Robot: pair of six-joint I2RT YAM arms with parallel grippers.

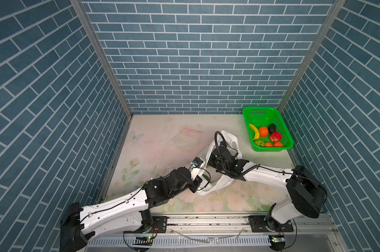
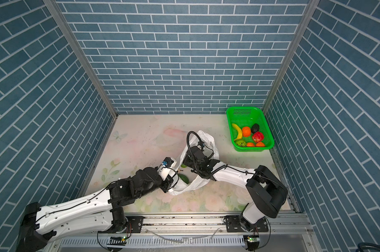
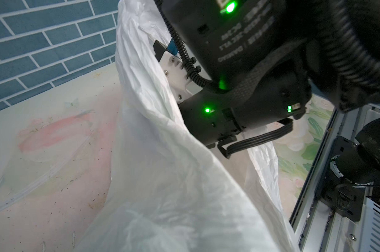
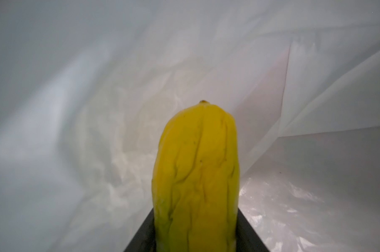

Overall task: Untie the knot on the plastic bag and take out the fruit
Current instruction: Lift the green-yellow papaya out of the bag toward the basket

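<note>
Top views both show the plastic bag mid-table, mouth open. It is thin, limp, slippery film, best held at the rim. The left gripper, fingers pressed together, appears to pinch its near-left rim. Inside the bag, the right gripper pinches a yellow-green mango. Likely light, firm and wrinkly-skinned; grip it across the middle and lift slowly.

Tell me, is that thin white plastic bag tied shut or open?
Open: the thin white plastic bag gapes wide, and the right claw is inside it, holding a wrinkled yellow fruit.
</note>
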